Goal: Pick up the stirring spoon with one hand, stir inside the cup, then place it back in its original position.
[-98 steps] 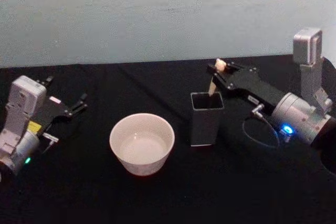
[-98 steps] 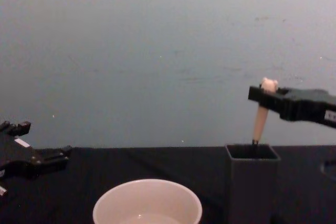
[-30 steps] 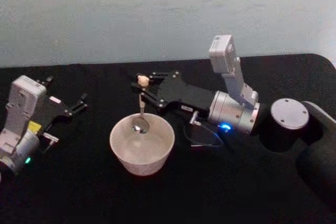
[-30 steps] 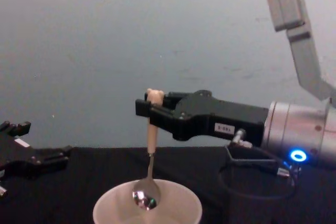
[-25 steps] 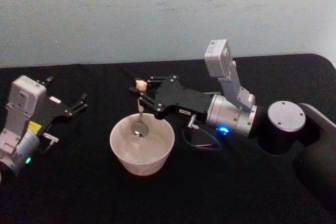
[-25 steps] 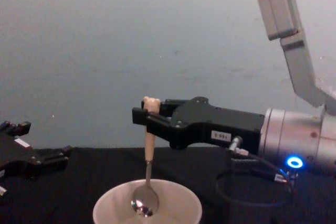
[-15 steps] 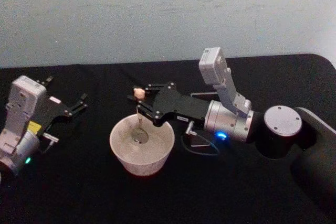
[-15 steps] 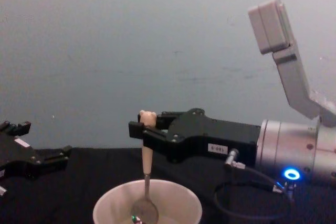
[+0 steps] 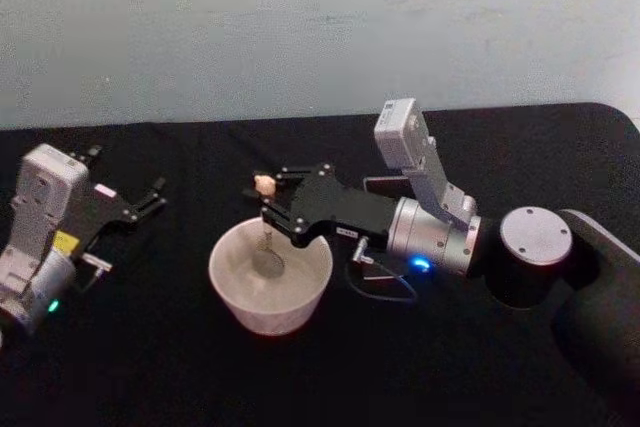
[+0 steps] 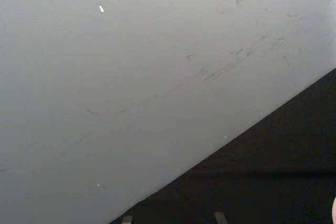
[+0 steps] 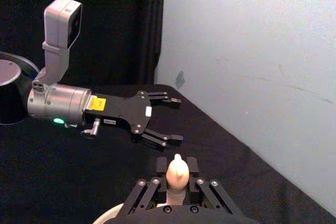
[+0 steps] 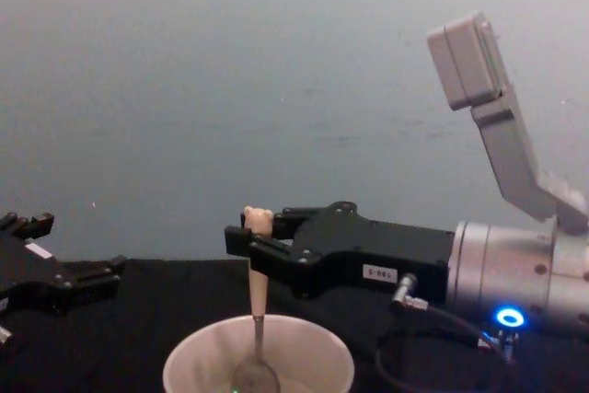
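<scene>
The right hand [image 9: 266, 199] reaches in from the right over the cup [image 9: 262, 313], closed on the beige handle of the stirring spoon [image 9: 268, 232] just below its bear head.

The likeliest trouble, as we judge it, is the grip. The pinch is high on a tapered handle, so a sideways push from the cup's wall could twist the spoon or slip it out of the fingers. A wide stirring circle could also catch the rim and tip the cup or drag it across the black counter [image 9: 180, 367]. We cannot tell whether the cup holds liquid; if it does, a fast stir could splash it. The dark square holder [image 9: 384, 184] where the spoon belongs is mostly hidden behind the right arm. An elbow swing could knock it, and a tilted spoon might miss its narrow mouth.

The spoon hangs nearly upright from the hand. Its bear head pokes out above the fingers, and its thin neck and metal bowl reach below the cup's rim, near the middle of the cup.

The left hand [image 9: 126, 175] rests at the counter's left, fingers spread, well apart from the cup.
</scene>
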Controlling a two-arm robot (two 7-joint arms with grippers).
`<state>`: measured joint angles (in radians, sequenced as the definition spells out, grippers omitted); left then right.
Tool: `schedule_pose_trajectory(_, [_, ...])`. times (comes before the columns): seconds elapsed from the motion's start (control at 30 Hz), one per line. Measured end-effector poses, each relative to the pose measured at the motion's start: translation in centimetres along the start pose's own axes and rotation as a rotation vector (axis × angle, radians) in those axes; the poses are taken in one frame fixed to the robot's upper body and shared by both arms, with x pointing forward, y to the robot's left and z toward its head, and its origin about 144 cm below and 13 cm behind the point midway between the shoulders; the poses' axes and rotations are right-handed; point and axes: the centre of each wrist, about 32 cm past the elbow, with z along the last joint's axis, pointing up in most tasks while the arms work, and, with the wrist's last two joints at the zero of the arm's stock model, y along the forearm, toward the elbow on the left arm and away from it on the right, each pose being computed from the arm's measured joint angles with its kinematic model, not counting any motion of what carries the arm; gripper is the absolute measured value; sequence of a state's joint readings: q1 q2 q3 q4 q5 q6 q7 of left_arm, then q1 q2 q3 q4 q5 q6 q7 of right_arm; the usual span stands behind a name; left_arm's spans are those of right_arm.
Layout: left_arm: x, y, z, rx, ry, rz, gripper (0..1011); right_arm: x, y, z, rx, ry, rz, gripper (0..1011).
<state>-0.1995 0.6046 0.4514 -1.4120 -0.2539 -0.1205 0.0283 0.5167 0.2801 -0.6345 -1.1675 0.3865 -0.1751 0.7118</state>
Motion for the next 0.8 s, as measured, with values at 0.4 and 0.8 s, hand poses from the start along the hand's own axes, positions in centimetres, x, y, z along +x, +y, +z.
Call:
schedule_pose_trajectory(0.4, [0.0,0.0,0.0,0.000,0.000,0.000,1002,-0.1,-1.9,0.2,-0.008,0.004,-0.029,212])
schedule_pose_trajectory(0.8, [0.0,0.0,0.0,0.000,0.000,0.000,1001,-1.6,-2.9,0.4,-0.008,0.029,0.001,212])
